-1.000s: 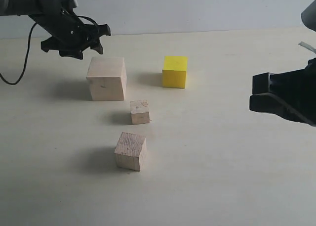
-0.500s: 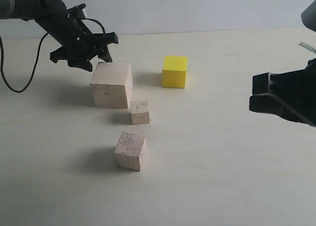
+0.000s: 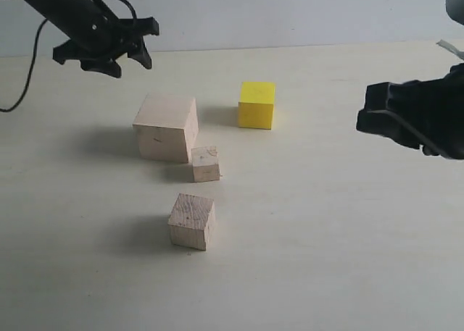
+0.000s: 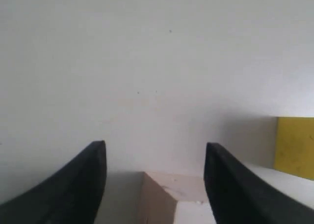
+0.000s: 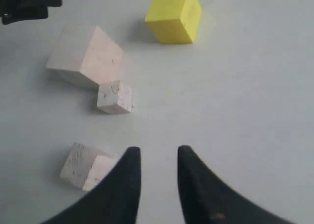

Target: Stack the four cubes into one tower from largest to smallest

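Meeting a plain grey wall (image 3: 290,12), the pale tabletop (image 3: 326,222) bears four cubes (image 3: 165,128).

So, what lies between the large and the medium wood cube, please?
The small wood cube, close beside the large wood cube and clear of the medium wood cube, as the exterior view shows.

Left gripper (image 4: 154,148), right gripper (image 5: 159,153) matte black, curved tapering fingers (image 4: 73,185); thin black cable (image 3: 32,59) behind left

Pale tabletop (image 3: 326,244), plain grey wall (image 3: 290,12) behind
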You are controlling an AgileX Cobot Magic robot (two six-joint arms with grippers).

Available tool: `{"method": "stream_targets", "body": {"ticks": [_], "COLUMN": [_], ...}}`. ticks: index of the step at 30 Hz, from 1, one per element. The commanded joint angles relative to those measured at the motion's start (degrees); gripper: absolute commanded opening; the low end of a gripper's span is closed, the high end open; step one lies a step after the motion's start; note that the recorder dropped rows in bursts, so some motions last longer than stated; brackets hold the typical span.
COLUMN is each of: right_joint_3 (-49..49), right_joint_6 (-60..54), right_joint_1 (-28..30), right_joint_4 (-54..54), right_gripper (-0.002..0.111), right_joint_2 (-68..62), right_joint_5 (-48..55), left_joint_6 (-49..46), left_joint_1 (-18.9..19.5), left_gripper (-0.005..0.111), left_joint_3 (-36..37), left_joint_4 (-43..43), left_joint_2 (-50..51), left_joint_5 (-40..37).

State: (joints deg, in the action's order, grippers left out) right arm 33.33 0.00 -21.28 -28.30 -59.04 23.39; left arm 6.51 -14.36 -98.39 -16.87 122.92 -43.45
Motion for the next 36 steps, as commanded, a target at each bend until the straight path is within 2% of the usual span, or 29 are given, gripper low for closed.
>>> {"method": "stream_targets", "body": {"ticks": [1,4,6,16,20,23,26,28,32,36], "right_joint_3": [3.6,9.0,16.0,38.8,46.2,52.9,59.1,61.7,65.9,69.2], "right_joint_6": [-4.9,-5.2,-5.2,-4.9,-4.2,3.1,3.2,6.3,8.1,12.0], "right_joint_1": [-0.2,-0.2,-0.2,-0.2,-0.2,-0.2,-0.2,-0.2,-0.2,-0.2], "right_joint_4": [0.0,-0.2,-0.2,2.1,4.4,6.9,7.0,7.9,8.8,13.4], "right_gripper": [0.061,0.079,0.086,0.086,0.086,0.086,0.086,0.086,0.085,0.085], "right_joint_2": [-4.9,-10.2,-16.3,-37.2,-45.4,-51.6,-57.0,-59.7,-64.4,-67.7], "right_joint_5": [-5.8,-4.7,-3.3,8.5,9.4,11.9,14.5,14.7,16.0,17.3], "left_joint_6": [-0.2,-0.2,-0.2,-0.2,-0.2,-0.6,-0.1,0.6,0.6,-0.1], "left_joint_1": [1.8,2.1,2.3,2.3,2.3,2.3,2.3,2.3,2.3,2.3], "left_gripper": [0.058,0.058,0.058,0.058,0.058,0.058,0.058,0.058,0.058,0.058], "left_joint_3": [-0.2,-0.2,-0.2,-0.2,-0.2,-0.2,-0.2,-0.2,-0.1,3.6], "left_joint_4": [1.5,2.8,3.0,7.3,8.9,9.0,8.6,8.6,9.0,9.8], "left_joint_2": [-4.6,-7.2,-9.4,-17.0,-19.2,-19.5,-19.5,-19.5,-19.6,-21.2], "left_joint_5": [-2.4,-4.2,-5.6,-9.8,-15.1,-20.2,-23.0,-26.5,-26.5,-26.5]}}
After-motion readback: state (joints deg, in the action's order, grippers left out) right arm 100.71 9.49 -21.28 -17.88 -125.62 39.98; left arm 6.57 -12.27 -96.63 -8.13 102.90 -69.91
